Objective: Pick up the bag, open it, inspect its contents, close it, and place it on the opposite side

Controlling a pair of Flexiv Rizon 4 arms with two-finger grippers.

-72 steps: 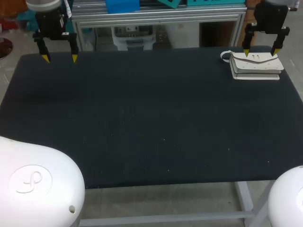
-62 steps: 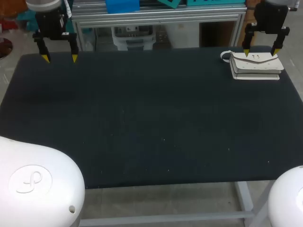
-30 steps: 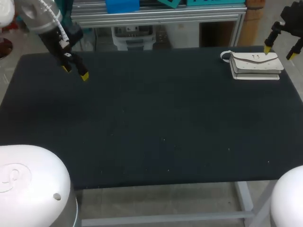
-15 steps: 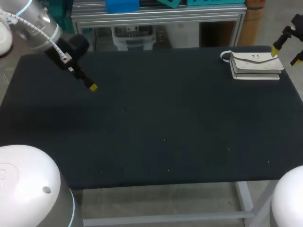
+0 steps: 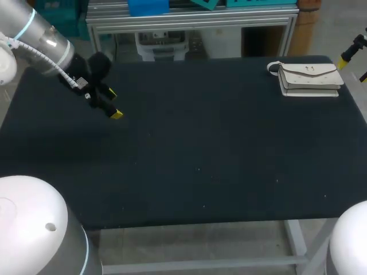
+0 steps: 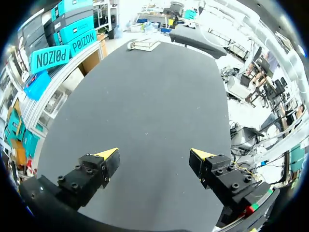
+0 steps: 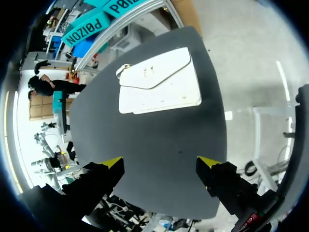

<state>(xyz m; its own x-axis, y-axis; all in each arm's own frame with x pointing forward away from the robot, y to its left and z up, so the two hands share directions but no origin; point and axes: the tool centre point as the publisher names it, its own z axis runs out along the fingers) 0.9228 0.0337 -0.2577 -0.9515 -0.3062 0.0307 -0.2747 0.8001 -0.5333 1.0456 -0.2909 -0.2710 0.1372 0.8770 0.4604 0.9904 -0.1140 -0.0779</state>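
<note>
While the white bag (image 5: 310, 79) lies flat on the table (image 5: 200, 166) near its far right corner, with its flap down and a small strap loop (image 5: 272, 69) at the end nearer the table's middle, neither arm touches it. The left arm comes in over the table's left part, and the left end effector (image 5: 114, 103) hangs above the dark surface there, well apart from the bag. Its two yellow-tipped fingers are spread wide with nothing between them. Seen from the left wrist, that end effector (image 6: 154, 154) has only bare table between its fingers, and the bag (image 6: 143, 45) shows small, far ahead near the table's other end. The right end effector (image 5: 354, 67) is at the right edge of the head view, just past the bag's right end and above the table's edge; whether it is over the table or off it cannot be told. Seen from the right wrist, its end effector (image 7: 161, 162) also stands wide open and holds nothing, and the bag (image 7: 159, 82) lies ahead of the fingers, apart from both tips, with dark table between.
</note>
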